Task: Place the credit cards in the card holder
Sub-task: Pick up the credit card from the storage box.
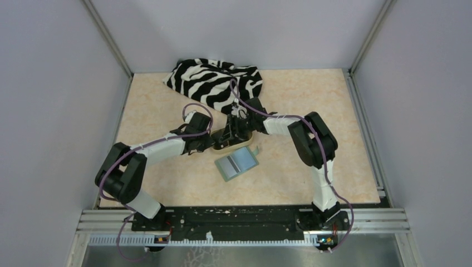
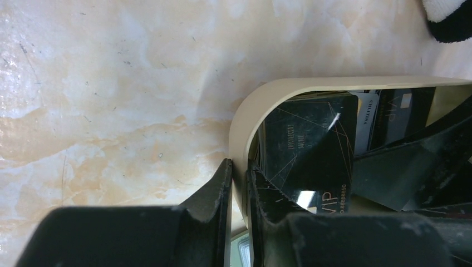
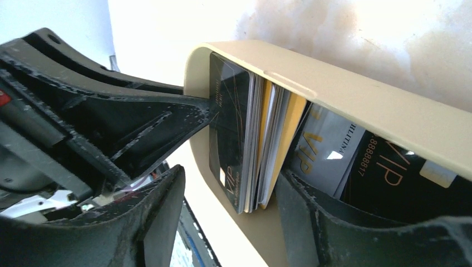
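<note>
The credit cards lie in a tan oval dish (image 1: pixel 221 147). In the right wrist view a stack of cards (image 3: pixel 245 128), black, whitish and gold-yellow, stands on edge against the dish's end wall (image 3: pixel 195 83), with other VIP cards (image 3: pixel 334 150) lying flat behind. My right gripper (image 3: pixel 231 183) is open, one finger outside the wall and one inside by the yellow card. My left gripper (image 2: pixel 239 172) is shut on the dish rim (image 2: pixel 267 97), beside a black card (image 2: pixel 311 139). The card holder (image 1: pixel 237 164) lies open, pale blue lining up, just in front of the dish.
A zebra-striped cloth (image 1: pixel 214 83) is bunched at the back of the table, close behind the right arm. Both grippers (image 1: pixel 225 136) meet over the dish at mid-table. Grey walls close in the left, right and back sides.
</note>
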Robot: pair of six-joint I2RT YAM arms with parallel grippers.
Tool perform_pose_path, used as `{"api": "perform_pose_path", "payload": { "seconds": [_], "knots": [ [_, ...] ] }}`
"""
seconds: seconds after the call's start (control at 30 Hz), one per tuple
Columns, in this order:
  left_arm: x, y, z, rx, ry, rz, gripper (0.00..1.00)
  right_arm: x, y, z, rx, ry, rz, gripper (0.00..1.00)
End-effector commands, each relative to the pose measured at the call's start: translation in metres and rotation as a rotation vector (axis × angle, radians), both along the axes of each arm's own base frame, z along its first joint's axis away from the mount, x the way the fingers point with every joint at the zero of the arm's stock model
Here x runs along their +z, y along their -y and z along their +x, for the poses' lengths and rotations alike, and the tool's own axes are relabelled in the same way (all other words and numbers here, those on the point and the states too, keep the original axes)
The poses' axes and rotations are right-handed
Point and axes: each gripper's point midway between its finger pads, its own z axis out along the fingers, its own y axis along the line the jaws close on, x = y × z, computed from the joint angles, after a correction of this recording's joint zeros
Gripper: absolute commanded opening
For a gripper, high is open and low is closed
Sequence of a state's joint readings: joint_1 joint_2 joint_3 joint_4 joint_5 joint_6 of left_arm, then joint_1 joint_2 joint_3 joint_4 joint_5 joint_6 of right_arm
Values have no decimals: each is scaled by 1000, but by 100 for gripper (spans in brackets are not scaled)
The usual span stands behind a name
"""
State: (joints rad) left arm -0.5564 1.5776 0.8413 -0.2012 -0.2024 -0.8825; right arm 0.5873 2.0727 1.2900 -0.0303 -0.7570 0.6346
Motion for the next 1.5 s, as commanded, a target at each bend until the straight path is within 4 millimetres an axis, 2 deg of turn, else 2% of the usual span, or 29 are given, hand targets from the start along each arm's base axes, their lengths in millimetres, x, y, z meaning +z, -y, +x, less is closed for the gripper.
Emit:
{"api": "perform_pose_path", "payload": {
  "seconds": [0.0, 0.1, 0.17, 0.27, 0.37, 0.47, 0.7, 0.87, 1.1, 1.33, 1.4, 1.47],
  "knots": [
    [0, 24, -3, -55, -21, -65, 17, 36, -16, -2, 56, 10, 189, 57],
    [1, 25, -3, -57, -18, -68, 17, 55, -14, 1, 51, 28, 271, 55],
    [1, 25, -2, -59, -17, -67, 17, 60, -12, 2, 48, 23, 297, 54],
    [3, 26, -2, -65, -15, -71, 17, 60, -11, 2, 46, 19, 297, 52],
    [4, 27, -1, -70, -12, -73, 17, 58, -11, 4, 39, 30, 277, 46],
    [5, 28, -1, -74, -9, -76, 17, 46, -8, 8, 23, 60, 183, 39],
    [7, 32, -2, -93, -4, -94, 18, 22, -5, 14, -9, 67, 70, 44],
    [9, 36, -2, -110, 1, -114, 18, 24, -12, 7, 17, 22, 133, 49],
    [8, 45, -4, -140, -2, -136, 18, 27, -14, 6, 14, 4, 166, 48],
    [12, 42, -2, -141, 13, -115, 20, 21, -7, 13, -3, 57, 77, 39],
    [15, 38, -1, -136, 22, -99, 20, 22, -3, 18, -10, 95, 40, 30],
    [21, 36, 1, -133, 33, -85, 21, 19, 2, 20, -14, 111, -4, 26]
  ]
}}
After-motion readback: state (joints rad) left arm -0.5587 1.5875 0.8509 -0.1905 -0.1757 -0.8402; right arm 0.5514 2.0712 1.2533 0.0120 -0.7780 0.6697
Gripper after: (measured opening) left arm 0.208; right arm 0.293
